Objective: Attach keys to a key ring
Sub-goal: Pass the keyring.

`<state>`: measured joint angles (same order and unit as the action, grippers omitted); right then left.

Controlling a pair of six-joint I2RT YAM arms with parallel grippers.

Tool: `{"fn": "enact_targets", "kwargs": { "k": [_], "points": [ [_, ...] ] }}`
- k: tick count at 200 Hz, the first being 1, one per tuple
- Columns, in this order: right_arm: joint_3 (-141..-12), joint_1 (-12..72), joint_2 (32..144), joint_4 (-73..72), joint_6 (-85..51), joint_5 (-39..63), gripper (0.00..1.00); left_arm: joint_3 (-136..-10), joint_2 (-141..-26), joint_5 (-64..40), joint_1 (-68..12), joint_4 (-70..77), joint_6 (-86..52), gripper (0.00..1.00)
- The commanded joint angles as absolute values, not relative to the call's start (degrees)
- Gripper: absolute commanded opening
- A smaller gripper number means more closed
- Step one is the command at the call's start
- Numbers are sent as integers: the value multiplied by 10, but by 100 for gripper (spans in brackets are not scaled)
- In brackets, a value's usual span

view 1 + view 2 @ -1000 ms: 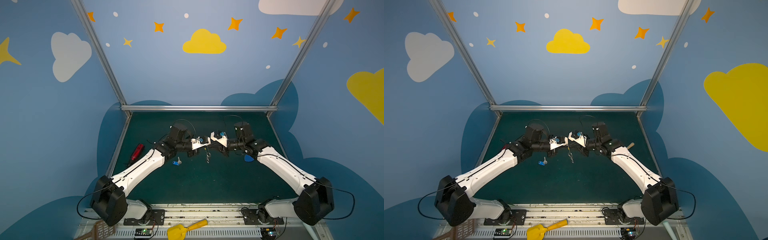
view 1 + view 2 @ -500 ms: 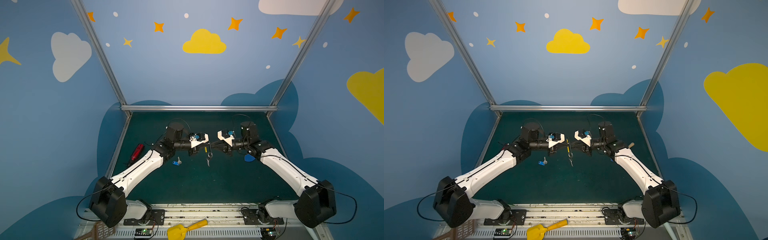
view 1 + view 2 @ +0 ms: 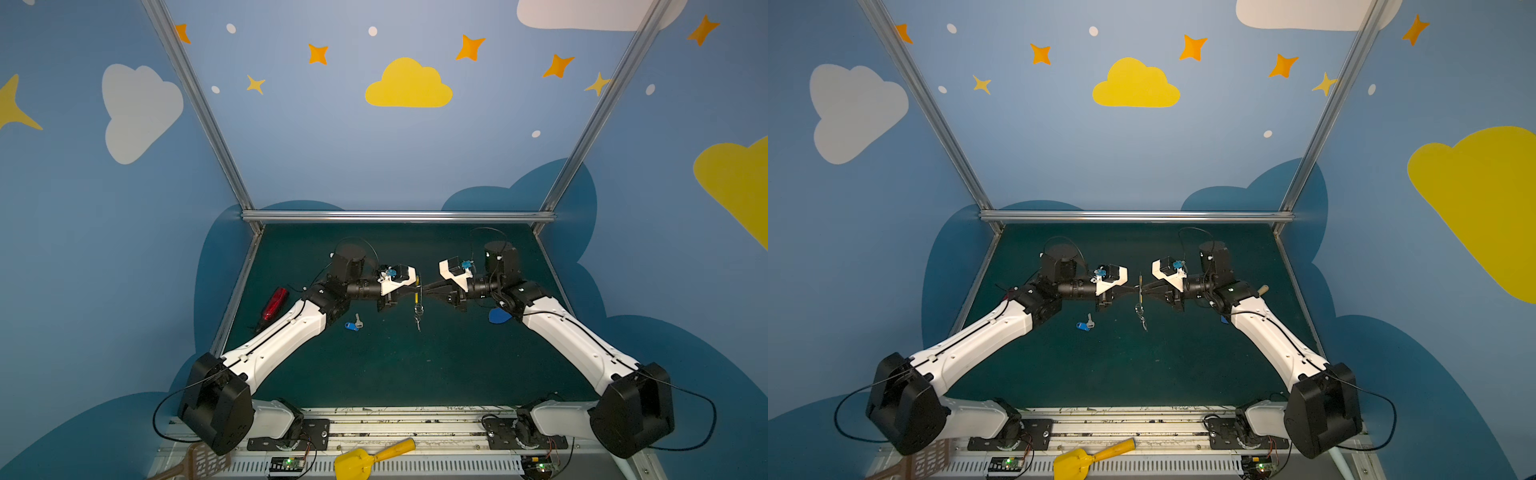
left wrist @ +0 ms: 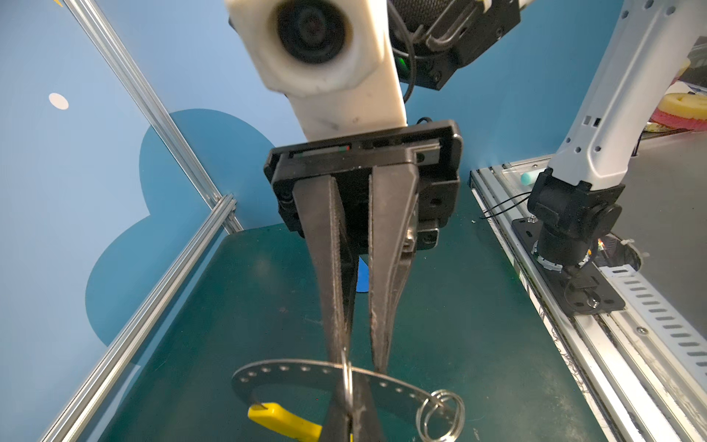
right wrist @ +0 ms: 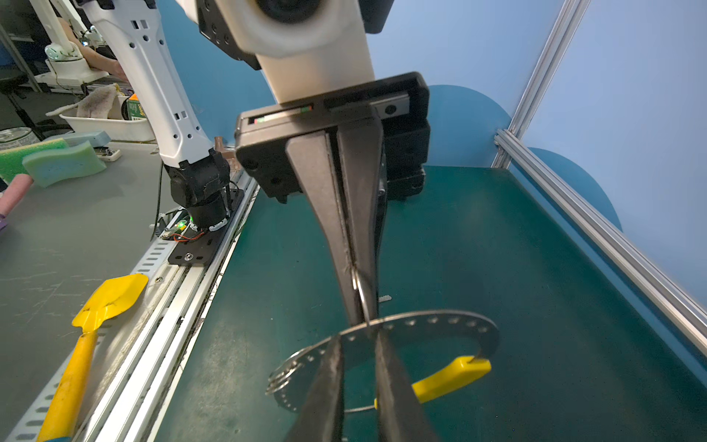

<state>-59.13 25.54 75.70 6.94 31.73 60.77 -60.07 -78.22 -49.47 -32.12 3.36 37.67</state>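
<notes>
Left gripper [image 5: 361,317] pinches small ring [image 4: 347,377] on hoop [image 5: 432,319], right gripper [image 4: 359,358] slightly parted against it, so pulling apart could let hoop slip off and drop to desk [image 5: 497,237].

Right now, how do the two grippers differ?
The left gripper is shut; the right gripper has its fingers slightly apart. The left gripper pinches the key ring, with a split ring caught in the grip; the right gripper holds nothing, its tips at the band. Both are raised over the mat, meeting tip to tip.
</notes>
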Motion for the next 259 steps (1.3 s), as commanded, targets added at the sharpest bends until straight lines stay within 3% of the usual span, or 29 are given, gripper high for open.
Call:
{"fn": "enact_targets", "kwargs": {
  "k": [1,93,136,168,182,201,223,259],
  "points": [
    [-599,257,756,46,302,628,17,-606,-788,-515,-325,29,383,4],
    [-600,259,769,50,304,650,4,-610,-789,-512,-329,27,394,4],
    [-599,259,774,59,308,648,11,-606,-783,-514,-330,38,390,3],
    [-607,258,780,70,314,659,0,-606,-783,-513,-330,41,389,4],
    [-612,257,781,84,323,659,0,-605,-784,-508,-330,42,389,4],
    [-613,257,778,96,336,645,0,-603,-785,-491,-330,43,386,13],
    [-610,257,772,103,342,613,0,-597,-780,-460,-329,36,386,40],
    [-595,258,762,87,343,571,0,-581,-757,-419,-316,2,383,46]
  ]
}}
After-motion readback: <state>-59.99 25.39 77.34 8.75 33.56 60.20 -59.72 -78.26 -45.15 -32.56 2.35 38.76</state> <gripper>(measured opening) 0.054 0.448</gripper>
